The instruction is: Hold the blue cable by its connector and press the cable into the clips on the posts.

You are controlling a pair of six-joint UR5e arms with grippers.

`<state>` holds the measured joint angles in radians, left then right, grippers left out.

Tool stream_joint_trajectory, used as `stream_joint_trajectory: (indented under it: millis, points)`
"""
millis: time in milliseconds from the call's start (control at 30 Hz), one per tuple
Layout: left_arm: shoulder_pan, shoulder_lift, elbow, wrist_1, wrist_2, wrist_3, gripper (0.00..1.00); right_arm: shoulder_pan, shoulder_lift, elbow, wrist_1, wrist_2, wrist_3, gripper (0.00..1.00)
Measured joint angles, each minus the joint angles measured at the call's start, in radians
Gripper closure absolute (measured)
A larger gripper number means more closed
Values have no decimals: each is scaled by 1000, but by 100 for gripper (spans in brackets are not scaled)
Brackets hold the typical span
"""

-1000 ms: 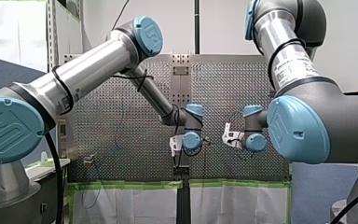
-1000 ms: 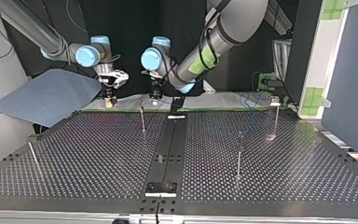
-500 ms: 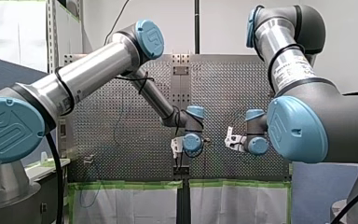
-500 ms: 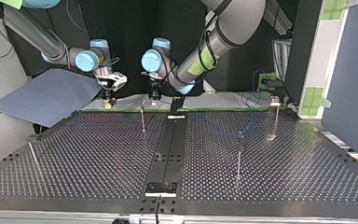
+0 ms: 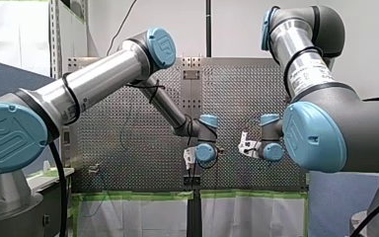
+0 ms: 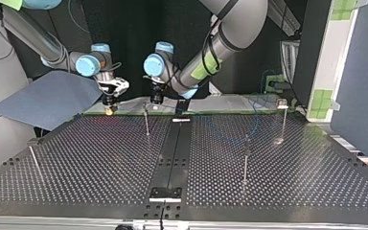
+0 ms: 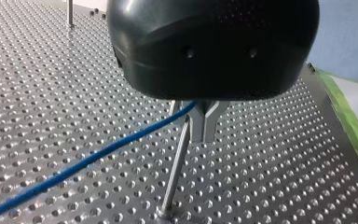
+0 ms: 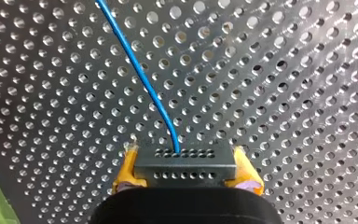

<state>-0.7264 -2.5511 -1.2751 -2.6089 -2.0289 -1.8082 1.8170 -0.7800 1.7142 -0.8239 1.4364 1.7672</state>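
**Cable routing at a post.** The right gripper (image 8: 186, 173) was closed on a black rectangular connector (image 8: 185, 161), which was clamped at its 2 short ends between yellow pads (image 8: 127, 170). By this hold the cable's end was fixed, presumably so that the run could be steered and kept taut. A thin blue cable (image 8: 144, 79) was led out of the connector's middle and away ahead of the right gripper, over the perforated metal table (image 8: 284, 70).

The left gripper (image 7: 204, 128) was narrowed to a V. Its 2 metal fingers (image 7: 198, 123) were drawn together on the blue cable just under the black gripper body. A slender metal post (image 7: 175, 172) stood just beside these fingers; whether it touched them could not be told, and its clip was hidden by the body. This placement was judged to serve pressing the cable into that clip.

Open table was left ahead of the left gripper and on the side where the cable trailed off. On its other side the green tape (image 7: 349, 121) of the table's edge lay near, so less room was offered there.
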Motion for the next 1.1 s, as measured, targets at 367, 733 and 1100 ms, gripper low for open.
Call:
stream_joint_trajectory:
  millis: [367,733,1100]
  points:
    - [-6,0,2,-7,10,-1,100,-23,2,-12,8,-2,-1,100]
    - [15,-1,2,-6,28,-9,100,-24,4,-17,15,-8,-15,100]
    - [35,-2,25,-21,66,-16,100,-18,6,-46,20,-13,-18,100]
